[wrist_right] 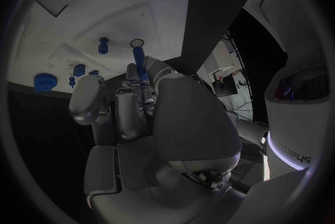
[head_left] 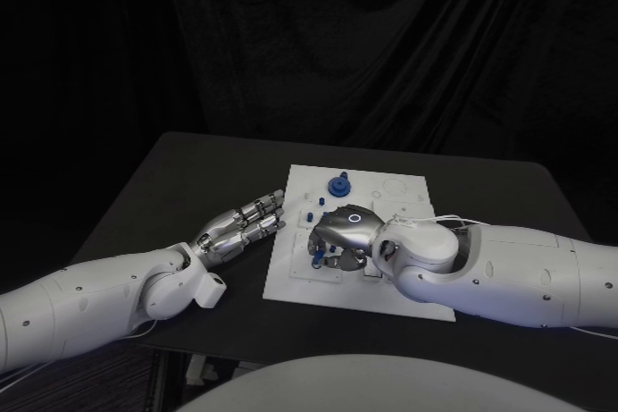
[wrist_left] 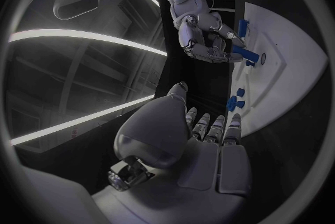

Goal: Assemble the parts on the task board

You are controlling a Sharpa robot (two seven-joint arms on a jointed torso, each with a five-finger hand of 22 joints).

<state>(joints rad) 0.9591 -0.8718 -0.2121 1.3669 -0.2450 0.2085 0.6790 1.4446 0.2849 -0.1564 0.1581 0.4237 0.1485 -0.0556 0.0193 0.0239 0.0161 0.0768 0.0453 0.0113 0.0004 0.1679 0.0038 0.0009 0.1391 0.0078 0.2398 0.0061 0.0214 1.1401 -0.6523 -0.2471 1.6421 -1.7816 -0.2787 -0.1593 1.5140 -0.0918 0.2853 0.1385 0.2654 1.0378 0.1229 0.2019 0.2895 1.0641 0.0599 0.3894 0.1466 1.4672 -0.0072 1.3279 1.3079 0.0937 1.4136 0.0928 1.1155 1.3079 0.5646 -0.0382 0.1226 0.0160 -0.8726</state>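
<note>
R hand [head_left: 346, 239] is over the near-middle of the task board [head_left: 290, 282], fingers closed round a long blue peg [wrist_right: 139, 61]. In the right wrist view the peg sticks out past the fingertips, tip close to a small dark ring hole [wrist_right: 137, 43] in the board. Looks like the insertion step: peg held, not yet seated, as far as I can tell.

L hand [head_left: 242, 224] hovers just beside the board's left edge, fingers apart and stretched out flat, holding nothing.

Further back on the board: a small blue peg [wrist_right: 103, 44] standing up, and at the far end a blue gear [head_left: 338, 185] w/ small blue bits near it.

Next move prob needs: line the peg tip up over the ring hole, keep the peg upright, then push straight down. Risk if tilted: jams at the rim. L hand could steady the board.
</note>
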